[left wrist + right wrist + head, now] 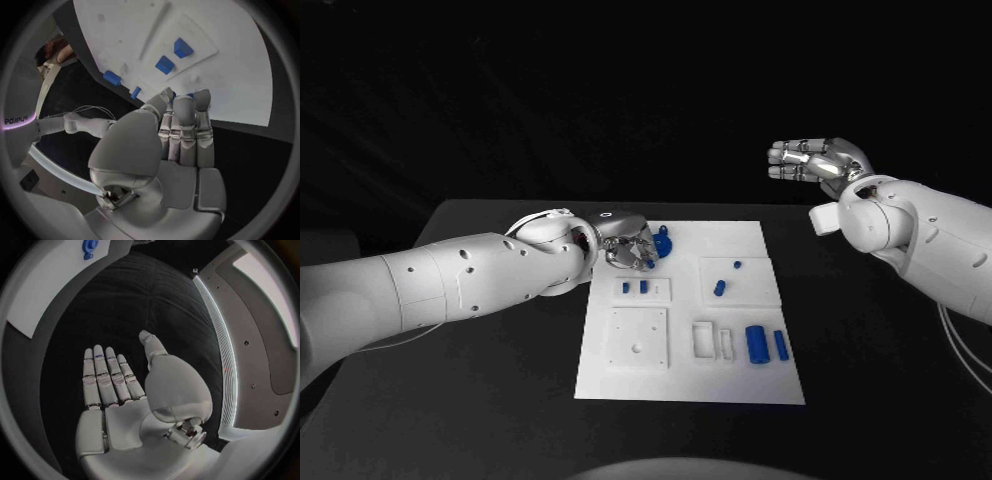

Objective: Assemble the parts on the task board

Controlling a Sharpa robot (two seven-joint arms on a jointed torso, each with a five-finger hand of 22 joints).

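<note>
1. The white board (646, 385) looks like smooth, matt plastic.
2. Small blue parts (760, 343) look like plastic with a slight sheen.
3. The left hand (629, 246) and right hand (816, 160) gleam like polished metal.
4. The black table (473, 400) appears matt.

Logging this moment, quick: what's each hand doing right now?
Left hand: at the task board's far left corner, fingers at a blue part; grip cannot be told.
Right hand: open, holding nothing, raised off the board.
</note>
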